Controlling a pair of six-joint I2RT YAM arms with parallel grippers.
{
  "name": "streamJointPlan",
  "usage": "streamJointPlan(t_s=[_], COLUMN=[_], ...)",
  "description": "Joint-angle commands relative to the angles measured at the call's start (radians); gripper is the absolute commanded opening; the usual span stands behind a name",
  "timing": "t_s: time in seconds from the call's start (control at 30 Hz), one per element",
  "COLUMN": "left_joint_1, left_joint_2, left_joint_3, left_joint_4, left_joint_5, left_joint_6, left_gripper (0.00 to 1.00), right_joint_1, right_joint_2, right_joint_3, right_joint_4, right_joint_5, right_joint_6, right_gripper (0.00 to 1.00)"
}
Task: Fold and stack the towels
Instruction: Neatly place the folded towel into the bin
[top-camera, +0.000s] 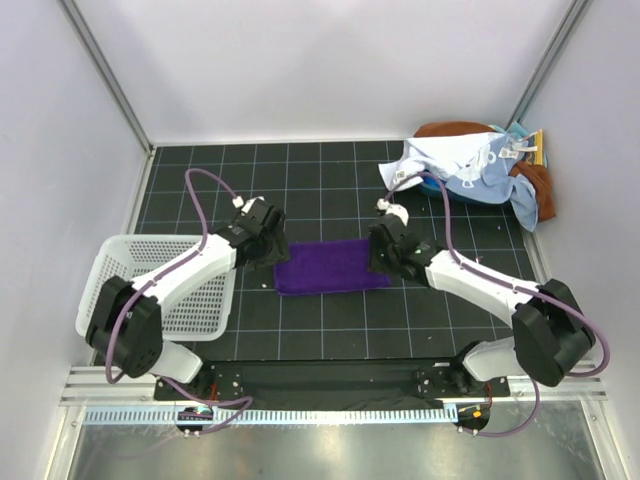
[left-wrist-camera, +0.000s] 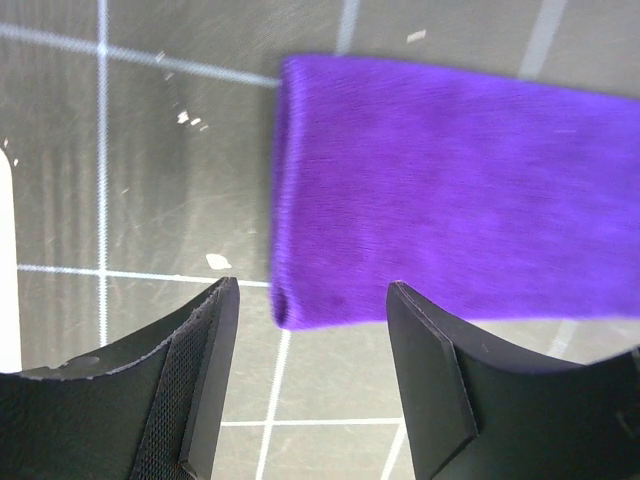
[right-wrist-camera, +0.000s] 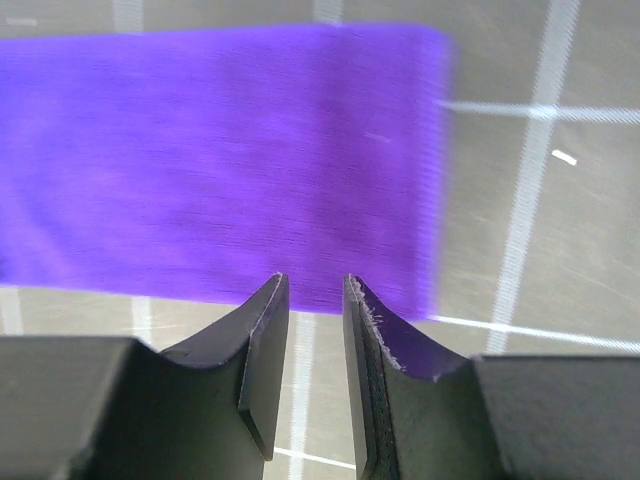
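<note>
I see the black grid mat (top-camera: 330, 190), white basket (top-camera: 120, 262) at its left edge, and a heap of unfolded towels (top-camera: 470, 170) in the far right corner. Purple towel (top-camera: 330, 267) lies folded flat mid-mat. Left gripper (left-wrist-camera: 310, 292) at its left end, jaws spread, empty. Right gripper (right-wrist-camera: 315, 282) at its right end, jaws narrowly apart, pinching nothing.

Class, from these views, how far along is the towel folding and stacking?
Done: the purple towel lies folded flat. In hand: nothing; left gripper and right gripper stand open at its ends. Left: the heaped towels in the far corner, unfolded, nothing stacked.
</note>
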Motion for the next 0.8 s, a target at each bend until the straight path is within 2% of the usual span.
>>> streamJointPlan(t_s=[0.0, 0.2, 0.37, 0.47, 0.53, 0.77], left_joint_1=[0.003, 0.003, 0.003, 0.003, 0.003, 0.003], left_joint_2=[-0.097, -0.251, -0.407, -0.481, -0.547, -0.697], left_joint_3=[0.074, 0.174, 0.253, 0.273, 0.283, 0.309], left_joint_4=[-0.003, -0.105, -0.221, -0.261, -0.301, -0.373], left_joint_5=[0.037, 0.031, -0.004, -0.028, -0.045, -0.073], left_joint_6=[0.024, 0.067, 0.091, 0.099, 0.104, 0.111], left_gripper=[0.64, 0.65, 0.66, 0.66, 0.66, 0.67], right_joint_1=[0.083, 0.255, 0.373, 0.403, 0.413, 0.423], right_joint_2=[0.067, 0.307, 0.537, 0.636, 0.712, 0.837], right_joint_3=[0.129, 0.347, 0.609, 0.758, 0.837, 0.954], right_joint_4=[0.015, 0.026, -0.034, -0.075, -0.117, -0.201], right_joint_5=[0.042, 0.089, 0.157, 0.194, 0.209, 0.269], right_joint_6=[0.031, 0.086, 0.114, 0.129, 0.137, 0.162], right_gripper=[0.36, 0.35, 0.35, 0.37, 0.41, 0.51])
